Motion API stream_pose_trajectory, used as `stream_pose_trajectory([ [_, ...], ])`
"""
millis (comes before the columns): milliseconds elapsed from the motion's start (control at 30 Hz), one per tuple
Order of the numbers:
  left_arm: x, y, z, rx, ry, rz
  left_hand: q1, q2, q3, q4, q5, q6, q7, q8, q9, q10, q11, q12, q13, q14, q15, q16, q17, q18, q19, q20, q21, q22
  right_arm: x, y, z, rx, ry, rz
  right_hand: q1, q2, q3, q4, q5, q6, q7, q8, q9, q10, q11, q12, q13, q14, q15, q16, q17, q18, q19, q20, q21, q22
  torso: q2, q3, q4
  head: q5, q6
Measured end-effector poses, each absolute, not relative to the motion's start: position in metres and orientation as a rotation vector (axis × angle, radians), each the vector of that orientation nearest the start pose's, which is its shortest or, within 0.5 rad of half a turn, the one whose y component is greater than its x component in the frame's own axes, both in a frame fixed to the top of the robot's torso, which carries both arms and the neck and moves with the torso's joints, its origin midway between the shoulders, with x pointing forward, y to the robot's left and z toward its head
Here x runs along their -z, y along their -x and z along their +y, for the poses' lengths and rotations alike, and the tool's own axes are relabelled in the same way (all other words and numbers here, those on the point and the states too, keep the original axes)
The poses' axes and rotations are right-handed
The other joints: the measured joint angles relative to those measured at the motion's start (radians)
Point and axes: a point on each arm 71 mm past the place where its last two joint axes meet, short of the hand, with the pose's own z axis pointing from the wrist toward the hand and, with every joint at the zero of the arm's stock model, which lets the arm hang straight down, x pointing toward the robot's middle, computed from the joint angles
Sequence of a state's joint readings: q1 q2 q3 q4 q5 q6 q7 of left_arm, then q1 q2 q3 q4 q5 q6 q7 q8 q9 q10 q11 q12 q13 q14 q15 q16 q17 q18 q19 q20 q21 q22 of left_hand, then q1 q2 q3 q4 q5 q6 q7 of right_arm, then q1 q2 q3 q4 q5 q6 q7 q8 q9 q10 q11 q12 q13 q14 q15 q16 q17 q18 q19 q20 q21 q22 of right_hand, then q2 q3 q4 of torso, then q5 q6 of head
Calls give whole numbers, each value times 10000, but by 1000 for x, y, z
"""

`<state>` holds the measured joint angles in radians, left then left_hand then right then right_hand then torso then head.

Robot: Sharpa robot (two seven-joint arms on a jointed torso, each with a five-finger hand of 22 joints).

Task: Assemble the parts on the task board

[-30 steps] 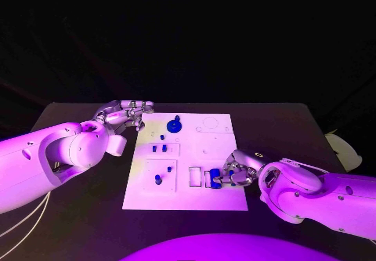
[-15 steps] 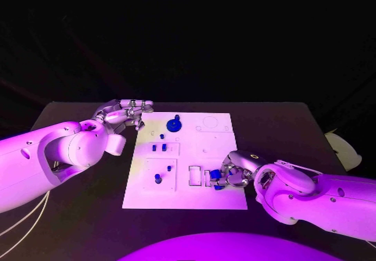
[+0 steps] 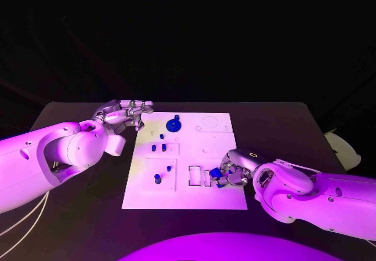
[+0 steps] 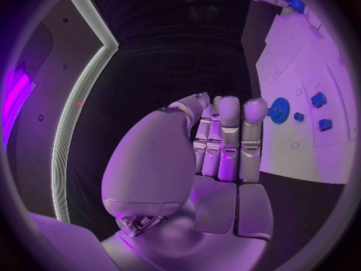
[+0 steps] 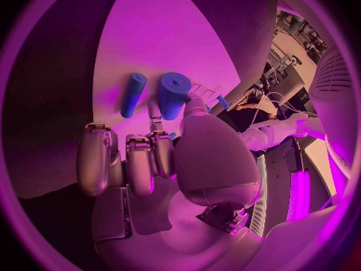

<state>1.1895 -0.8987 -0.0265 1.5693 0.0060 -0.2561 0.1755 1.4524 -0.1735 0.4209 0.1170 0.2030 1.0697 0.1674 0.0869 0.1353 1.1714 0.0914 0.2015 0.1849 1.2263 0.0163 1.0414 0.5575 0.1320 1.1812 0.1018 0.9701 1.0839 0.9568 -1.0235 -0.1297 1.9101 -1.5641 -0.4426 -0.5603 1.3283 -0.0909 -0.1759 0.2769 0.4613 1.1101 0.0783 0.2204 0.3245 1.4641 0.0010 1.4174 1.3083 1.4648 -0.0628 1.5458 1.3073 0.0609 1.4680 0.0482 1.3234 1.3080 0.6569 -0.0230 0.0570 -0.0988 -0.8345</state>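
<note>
White task board (image 3: 196,198) lies in the middle of the black table (image 3: 282,119), with small blue parts spread over it. Near its far end sits a blue gear (image 3: 174,127) with a small blue piece (image 3: 161,136) just beside it; two short blue pegs (image 3: 159,147) stand in a framed recess further toward the robot, and two more blue pieces (image 3: 162,176) sit in the square recess nearest the robot on the left side. The right hand (image 3: 233,175) is held above the board's right part near the robot, its fingers curled around a blue cylinder (image 5: 173,94) that it grips at the fingertips, held at the slots there; in the right wrist view a thinner blue rod (image 5: 134,94) lies just beside that cylinder on the board. The left hand (image 3: 124,116) is at the board's far left corner, fingers (image 4: 229,140) held straight and close together with nothing in them, the thumb alongside; whether it touches the board edge I cannot tell.
</note>
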Motion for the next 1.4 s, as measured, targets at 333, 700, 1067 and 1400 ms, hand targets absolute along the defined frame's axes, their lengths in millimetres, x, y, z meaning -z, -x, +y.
stream_pose_trajectory([
  [333,190,-478,219,14730,12450,16358,0,0,0,0,0,0,-1,0,0,0,0,0,-1,0,0,0,0,0,0,0,0,0,271,-340,-199,-4878,-1314,19003,488,91,443,-77,1158,-10,-25,122,157,120,-230,216,-1,19,-97,58,-1,-157,-17,-97,379,-1,1,7,-3,4,23],
  [700,190,-478,219,14738,12445,16391,0,0,-27,27,0,1,-1,0,1,0,0,0,9,0,0,0,-15,0,0,0,1,-10,263,-340,-196,-5333,-2245,18687,405,174,502,-23,1298,10,2,122,150,59,-223,219,-3,34,-111,58,7,-157,-31,-112,378,-3,4,13,-6,-23,77],
  [1067,190,-478,219,14758,12436,16427,0,0,-27,27,0,1,-1,0,1,0,0,0,8,0,0,0,-15,0,0,0,1,-10,257,-340,-192,-5767,-2948,18464,354,225,518,64,1432,7,3,121,84,59,-223,218,-5,0,-144,97,6,-157,-32,-111,415,-4,4,8,-1,-32,108],
  [1400,190,-477,218,14779,12427,16456,-2,2,-27,27,0,1,-1,0,0,-4,-4,0,7,0,0,0,-14,0,0,0,-14,-10,257,-341,-179,-6226,-3227,18484,313,266,518,64,1430,-3,9,121,80,59,-223,199,-6,-1,-144,97,5,-157,-32,-110,415,-5,0,1,8,-2,99],
])
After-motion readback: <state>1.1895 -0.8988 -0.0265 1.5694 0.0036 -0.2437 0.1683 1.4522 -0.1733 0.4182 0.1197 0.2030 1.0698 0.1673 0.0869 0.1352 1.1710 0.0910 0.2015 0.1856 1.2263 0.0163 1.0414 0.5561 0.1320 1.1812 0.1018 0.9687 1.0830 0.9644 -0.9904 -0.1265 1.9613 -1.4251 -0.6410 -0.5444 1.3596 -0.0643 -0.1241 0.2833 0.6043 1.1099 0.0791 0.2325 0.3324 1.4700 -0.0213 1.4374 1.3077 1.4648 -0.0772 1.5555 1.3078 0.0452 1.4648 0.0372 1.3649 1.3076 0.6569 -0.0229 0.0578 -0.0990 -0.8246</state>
